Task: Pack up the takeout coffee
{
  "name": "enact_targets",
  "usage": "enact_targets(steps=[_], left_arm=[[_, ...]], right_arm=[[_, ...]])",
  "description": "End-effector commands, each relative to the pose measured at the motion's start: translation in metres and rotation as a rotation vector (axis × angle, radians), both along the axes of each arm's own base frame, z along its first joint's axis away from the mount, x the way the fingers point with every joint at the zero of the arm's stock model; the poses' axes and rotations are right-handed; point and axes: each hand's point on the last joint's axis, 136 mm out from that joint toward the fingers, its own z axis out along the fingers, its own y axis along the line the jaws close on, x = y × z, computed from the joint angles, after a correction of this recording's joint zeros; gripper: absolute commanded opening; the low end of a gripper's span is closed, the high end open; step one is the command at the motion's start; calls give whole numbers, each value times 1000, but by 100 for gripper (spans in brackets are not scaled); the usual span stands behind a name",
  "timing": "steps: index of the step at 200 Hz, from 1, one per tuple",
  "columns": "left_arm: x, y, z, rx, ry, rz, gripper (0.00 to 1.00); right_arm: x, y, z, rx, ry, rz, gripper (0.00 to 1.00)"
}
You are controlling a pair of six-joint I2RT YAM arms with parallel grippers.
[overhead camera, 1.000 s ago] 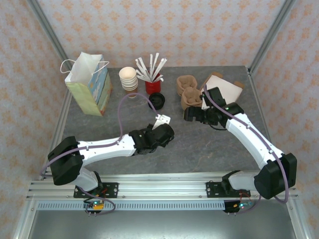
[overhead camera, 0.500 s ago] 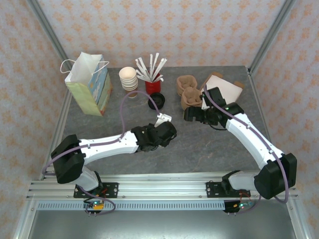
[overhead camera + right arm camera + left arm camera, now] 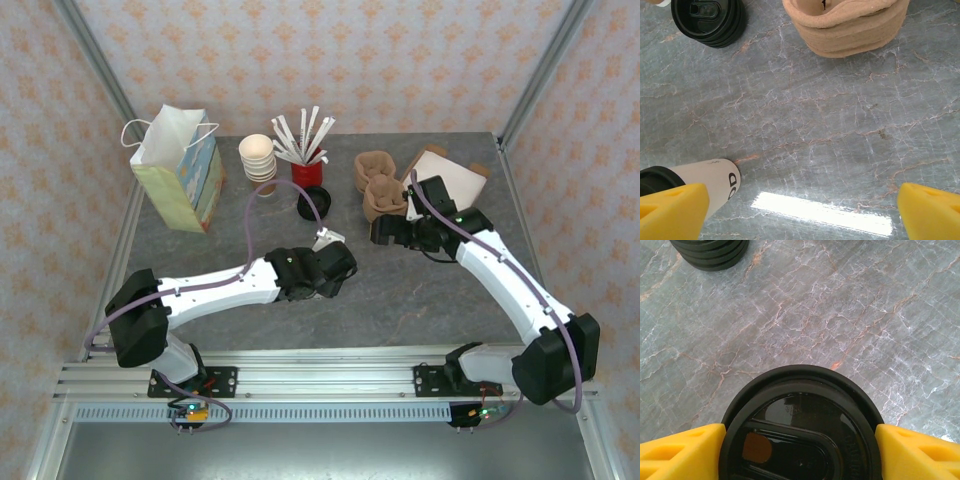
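Sealing the takeout coffee (image 3: 710, 180), black lid (image 3: 800, 435); white sticks (image 3: 303, 135) in red cup (image 3: 307, 174).

Robotics lab test cell: aluminium frame posts (image 3: 95, 62) at upper corners, patterned wallpaper panels (image 3: 330, 60), grey marbled bench (image 3: 400, 300), arm-mounting rail (image 3: 320, 381) along the lower edge.

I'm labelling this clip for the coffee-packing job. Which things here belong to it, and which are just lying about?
Job: takeout coffee, paper bag, left pincer flanking the cup's lid.
Lying about: stack of lidless cups, loose black lids, red pot of stirrers, brown pulp trays.
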Motion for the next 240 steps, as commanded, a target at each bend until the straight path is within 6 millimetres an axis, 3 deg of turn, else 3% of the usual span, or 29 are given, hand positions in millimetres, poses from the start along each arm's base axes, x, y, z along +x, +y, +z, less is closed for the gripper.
enact_targets(steps=[1,51,94,110,131,158,185,210,240], left_arm=[[0,1,13,-3,0,-2,78],[2,0,25,-60,-6,12,80],[4,3,65,-205,-49,22,82],[5,18,79,-267,-57,45,82],[8,50,87,-319,-49,109,82],[9,99,90,-347,-38,223,82],[7,135,88,-400,-24,320,82],[5,155,89,-414,-33,365,82],[4,164,87,-407,-28,385,82]], right_arm=[[0,-7,14,-21,-37,-4,97],[4,-2,16,-3,-37,8,97],[-4,13,27,-34,-103,154,96],[-14,33,32,-55,-156,286,95],[-31,68,32,-53,-200,477,94],[-50,104,19,-105,-212,709,94],[-62,129,5,-155,-217,866,96],[-66,148,-4,-185,-201,951,96],[-64,161,-19,-259,-174,1009,95]])
